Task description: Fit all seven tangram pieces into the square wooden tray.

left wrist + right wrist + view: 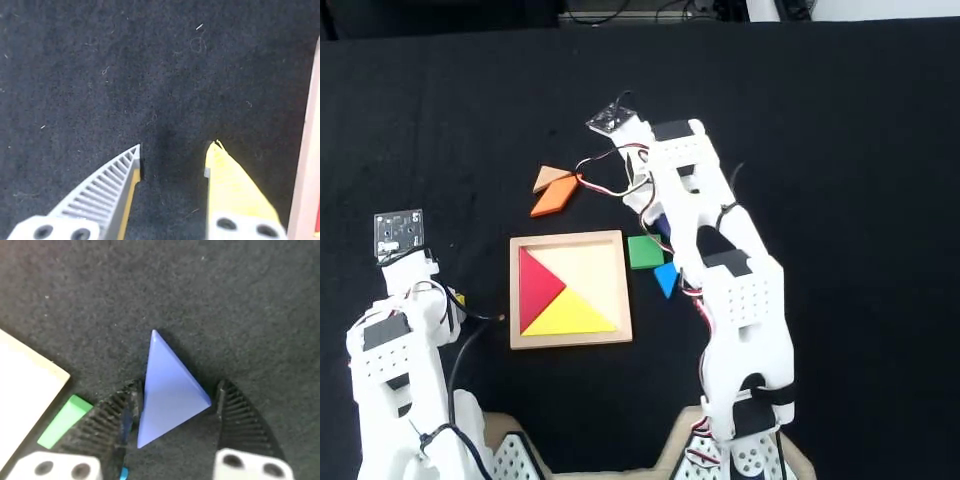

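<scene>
left arm: folded short by the near left corner of the table, wrist pointing down; left gripper with fingers spread apart. right arm: stretched from the near edge toward the table's middle, wrist bent down; right gripper with fingers parted wide, low over the surface.

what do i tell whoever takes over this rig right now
Left gripper: jaws open, holding nothing, over bare cloth beside the tray.
Right gripper: jaws open, straddling the violet triangle, which lies flat on the cloth; not yet closed on it.
Done: red triangle and yellow triangle sit in the tray.
Left: five pieces outside. These are the violet triangle, the green square and light blue triangle by the tray's right side, and the orange piece and tan triangle beyond its far edge.
</scene>
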Controlling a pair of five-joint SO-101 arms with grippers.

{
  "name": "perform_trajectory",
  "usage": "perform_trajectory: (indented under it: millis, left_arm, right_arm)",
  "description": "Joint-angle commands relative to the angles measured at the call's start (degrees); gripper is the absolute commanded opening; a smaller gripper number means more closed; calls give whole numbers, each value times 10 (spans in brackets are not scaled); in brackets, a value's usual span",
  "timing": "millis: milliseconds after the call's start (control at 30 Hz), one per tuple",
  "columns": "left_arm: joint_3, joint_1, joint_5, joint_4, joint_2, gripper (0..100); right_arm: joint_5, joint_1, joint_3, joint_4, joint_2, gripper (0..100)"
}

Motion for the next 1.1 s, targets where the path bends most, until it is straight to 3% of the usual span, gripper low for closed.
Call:
perform_trajectory:
  millis: [0, 233, 533, 1067]
  left_arm:
    - [-4, 0, -6, 0, -8, 214]
    - [-4, 0, -6, 0, -8, 214]
    - [-4, 0, -6, 0, -8, 214]
    - [-4, 0, -6, 0, -8, 214]
  right_arm:
    - [-3, -4, -21, 1, -2, 222]
    - [-4, -4, -22, 1, -3, 221]
    - [-6, -4, -25, 1, -5, 111]
    - [-4, -6, -27, 6, -7, 106]
